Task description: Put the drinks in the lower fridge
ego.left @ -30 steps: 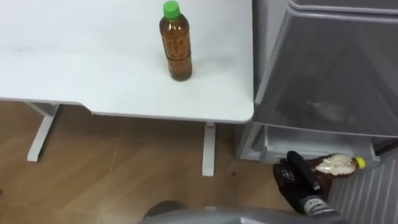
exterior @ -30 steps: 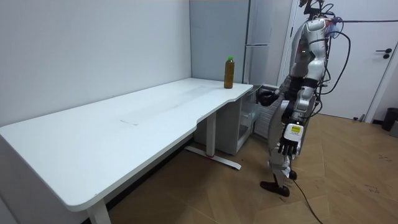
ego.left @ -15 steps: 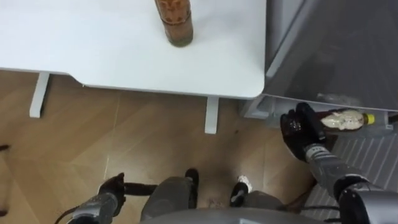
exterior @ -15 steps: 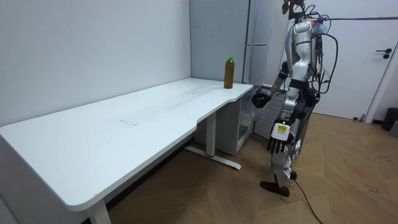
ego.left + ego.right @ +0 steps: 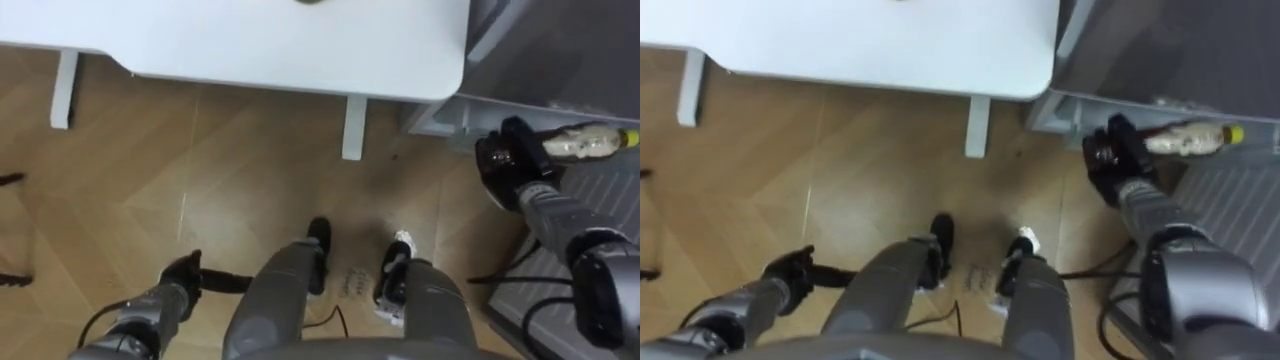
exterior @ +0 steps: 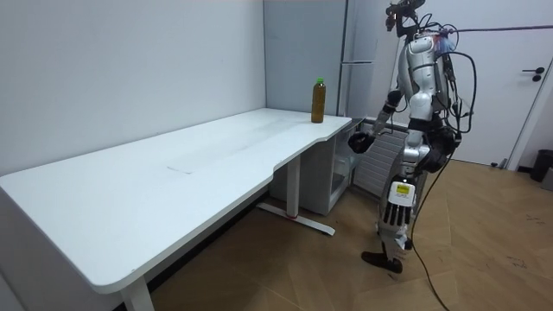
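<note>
— Black fingers [image 5: 518, 135] of the right hand [image 5: 505, 170]: what are they doing?
— They curl round the base end of a dark brown bottle with a pale label [image 5: 585, 142]. It lies level, yellow cap pointing away from the hand, at the low opening of the grey fridge [image 5: 560, 50]. Whether it is inside, I cannot tell.
— And the left hand [image 5: 183, 278]?
— It hangs by the robot's side over the wood floor [image 5: 200, 170], fingers loose, holding nothing.
— The other drink?
— A brown bottle [image 6: 318, 100] with a green cap stands upright on the white table [image 6: 173, 173], near the corner beside the fridge.
— The room?
— The robot stands upright facing that corner and the fridge. A pale wall [image 6: 130, 69] runs behind the table, with a white door [image 6: 534, 104] at the room view's right.
</note>
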### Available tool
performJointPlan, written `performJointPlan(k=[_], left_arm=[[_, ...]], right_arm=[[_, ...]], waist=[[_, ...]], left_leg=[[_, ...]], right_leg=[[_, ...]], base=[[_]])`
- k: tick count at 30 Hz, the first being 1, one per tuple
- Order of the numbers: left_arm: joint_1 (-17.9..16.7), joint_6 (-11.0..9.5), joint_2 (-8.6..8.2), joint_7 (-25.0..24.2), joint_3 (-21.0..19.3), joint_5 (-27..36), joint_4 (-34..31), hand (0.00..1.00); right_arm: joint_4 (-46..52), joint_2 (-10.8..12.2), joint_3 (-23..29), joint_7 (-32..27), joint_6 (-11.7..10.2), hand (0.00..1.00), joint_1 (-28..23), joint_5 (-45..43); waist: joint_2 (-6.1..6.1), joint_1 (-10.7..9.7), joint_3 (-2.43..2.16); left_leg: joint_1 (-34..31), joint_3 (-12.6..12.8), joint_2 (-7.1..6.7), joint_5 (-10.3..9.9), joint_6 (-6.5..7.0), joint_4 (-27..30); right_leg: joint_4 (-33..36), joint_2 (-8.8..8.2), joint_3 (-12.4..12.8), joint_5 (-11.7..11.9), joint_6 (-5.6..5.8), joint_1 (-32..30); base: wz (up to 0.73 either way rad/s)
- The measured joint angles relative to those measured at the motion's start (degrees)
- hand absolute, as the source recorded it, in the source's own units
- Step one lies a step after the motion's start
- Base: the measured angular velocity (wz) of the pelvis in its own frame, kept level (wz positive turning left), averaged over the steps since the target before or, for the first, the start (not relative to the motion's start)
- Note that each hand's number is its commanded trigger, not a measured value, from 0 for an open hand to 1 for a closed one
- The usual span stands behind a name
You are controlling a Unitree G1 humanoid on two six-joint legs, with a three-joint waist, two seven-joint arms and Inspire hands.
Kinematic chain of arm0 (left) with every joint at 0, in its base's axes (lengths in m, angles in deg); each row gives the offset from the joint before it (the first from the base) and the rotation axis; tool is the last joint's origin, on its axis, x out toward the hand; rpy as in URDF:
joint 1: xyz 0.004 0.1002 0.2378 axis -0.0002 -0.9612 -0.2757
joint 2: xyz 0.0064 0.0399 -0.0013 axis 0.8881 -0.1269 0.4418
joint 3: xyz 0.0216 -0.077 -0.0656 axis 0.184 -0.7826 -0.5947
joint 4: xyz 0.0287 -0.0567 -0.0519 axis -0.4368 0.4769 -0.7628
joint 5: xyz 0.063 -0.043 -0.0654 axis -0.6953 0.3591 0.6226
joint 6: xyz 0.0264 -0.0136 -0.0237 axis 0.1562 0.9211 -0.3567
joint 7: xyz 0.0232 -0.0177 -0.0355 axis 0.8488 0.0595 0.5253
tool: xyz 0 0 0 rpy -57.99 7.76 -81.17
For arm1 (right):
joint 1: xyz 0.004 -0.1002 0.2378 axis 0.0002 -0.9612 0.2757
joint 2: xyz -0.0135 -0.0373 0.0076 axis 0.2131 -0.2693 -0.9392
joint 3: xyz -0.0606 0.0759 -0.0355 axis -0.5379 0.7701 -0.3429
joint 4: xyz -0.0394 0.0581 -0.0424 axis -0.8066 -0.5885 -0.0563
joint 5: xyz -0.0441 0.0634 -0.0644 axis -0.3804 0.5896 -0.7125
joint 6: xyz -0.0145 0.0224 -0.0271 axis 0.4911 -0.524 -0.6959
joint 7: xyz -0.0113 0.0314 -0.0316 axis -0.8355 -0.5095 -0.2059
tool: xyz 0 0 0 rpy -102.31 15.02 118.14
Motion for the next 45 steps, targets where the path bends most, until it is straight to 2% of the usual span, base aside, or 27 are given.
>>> performJointPlan(k=[5, 9, 13, 14, 15, 17, 22, 26, 38, 41, 45], left_arm=[[0.1, 0.0, 0.09, 0.5, 0.1, 1.1, -0.1, 0.0], [0.1, -0.1, 0.48, 0.5, -0.3, 1.1, -0.1, 0.0], [0.1, -0.4, 0.76, 1.5, -0.1, 1.1, 0.1, 0.0], [0.1, -0.5, 0.82, 1.6, -0.1, 1.1, 0.1, 0.0], [0.1, -0.6, 0.99, 1.7, 0.1, 1.1, 0.1, 0.0], [0.0, -0.9, 1.74, 1.6, 1.1, 1.1, 0.1, 0.0], [-0.4, -0.9, 3.56, 1.6, 2.2, 1.2, 0.1, 0.0], [-0.5, -0.9, 4.23, 1.6, 2.7, 1.2, 0.0, 0.0], [-0.5, -1.0, 4.39, 1.5, 3.2, 1.5, -0.5, 0.0], [-0.7, -0.9, 4.42, 1.5, 3.2, 1.5, -0.5, 0.0], [-0.8, -0.9, 4.42, 1.6, 3.2, 1.5, -0.4, 0.0]], right_arm=[[0.0, -0.7, 0.0, -2.0, 0.0, 1.0, 0.5, -0.1], [0.1, -0.8, 0.4, -3.1, 0.0, 1.0, 1.8, -0.1], [0.5, -2.6, 0.8, -4.6, 0.0, 1.0, 5.1, 0.5], [0.5, -2.9, 0.8, -4.6, 0.0, 0.56, 5.5, 0.6], [0.6, -3.4, 0.8, -4.9, -0.1, 0.0, 6.3, 0.9], [0.6, -4.4, 0.8, -5.1, -0.2, 0.0, 7.0, 2.8], [1.0, -5.0, 0.8, -6.9, -0.7, 0.0, 6.9, 4.4], [1.0, -5.0, 0.8, -8.1, -0.7, 0.0, 6.9, 4.7], [1.0, -5.0, 0.7, -8.9, -0.9, 0.0, 6.6, 4.6], [1.0, -5.1, 0.7, -8.8, -2.0, 0.0, 6.5, 4.5], [1.0, -5.1, 0.7, -8.3, -2.1, 0.0, 6.2, 4.5]], waist=[[-0.04, 0.1, -0.01], [-1.27, -0.1, 0.17], [-1.69, 0.0, 0.13], [-1.74, 0.0, 0.15], [-1.75, 0.0, 0.14], [-1.92, 0.1, 0.16], [-2.24, -0.2, 0.12], [-2.23, -0.1, 0.11], [-2.1, 0.1, 0.02], [-2.18, 0.2, -0.04], [-2.24, 0.1, -0.11]], left_leg=[[-1.0, 0.0, -0.04, 0.0, 0.01, 0.4], [-1.3, 1.1, -0.53, 0.0, 0.03, 0.4], [-2.1, 2.0, -0.72, 0.0, 0.02, 0.8], [-2.1, 2.1, -0.71, 0.0, 0.02, 0.9], [-2.1, 2.2, -0.69, 0.0, 0.02, 0.9], [-2.1, 2.2, -0.63, 0.0, 0.02, 1.3], [-2.4, 2.2, -0.38, 0.0, 0.01, 1.9], [-2.5, 2.2, -0.21, 0.0, 0.02, 2.3], [-2.7, 2.2, -0.03, 0.0, 0.01, 2.9], [-2.6, 2.2, -0.02, 0.0, 0.0, 2.9], [-2.6, 2.2, 0.0, 0.0, 0.0, 3.2]], right_leg=[[1.0, -0.18, 0.1, -0.1, -0.08, -1.2], [3.5, -1.17, 1.5, -1.4, -0.07, -3.1], [5.2, -1.39, 2.5, -1.6, -0.31, -4.8], [5.3, -1.43, 2.5, -1.6, -0.34, -4.8], [5.3, -1.42, 2.6, -1.7, -0.37, -4.9], [5.5, -1.33, 2.8, -1.7, -0.39, -4.8], [5.4, -1.0, 2.7, -1.6, -0.38, -4.8], [5.3, -0.88, 2.7, -1.4, -0.42, -4.8], [5.8, -0.7, 2.7, -1.2, -0.55, -4.8], [5.9, -0.7, 2.7, -1.2, -0.57, -4.8], [6.0, -0.68, 2.8, -1.2, -0.62, -4.8]], base=[[0.0], [-0.02], [-0.06], [-0.06], [0.0], [0.0], [0.0], [0.0], [0.0], [0.0], [0.0]])
